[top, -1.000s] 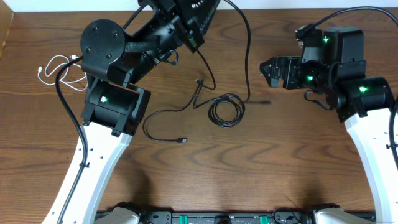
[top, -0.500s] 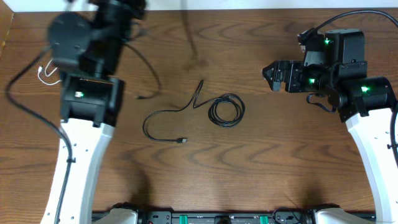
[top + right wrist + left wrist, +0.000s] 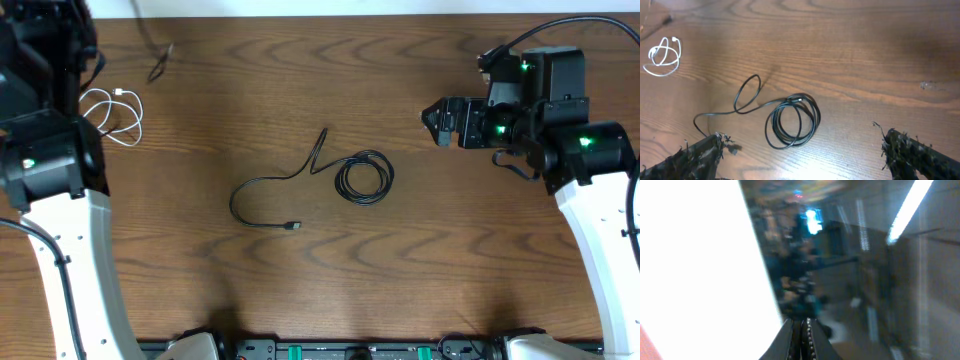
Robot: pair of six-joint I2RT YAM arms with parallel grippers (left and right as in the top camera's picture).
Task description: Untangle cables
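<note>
Overhead looks straight down; right wrist shares its coiled black cable [image 3: 343,181] (left wrist faces elsewhere, blurred).

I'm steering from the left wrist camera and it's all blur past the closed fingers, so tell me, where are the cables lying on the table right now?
Observer: One black cable lies in the middle of the table. It is partly wound into small loops, and its loose tail runs left to a plug.
Operator: And the white one?
Observer: The white cable lies in loose loops near the table's left edge, well apart from that black cable and not touching it.
</note>
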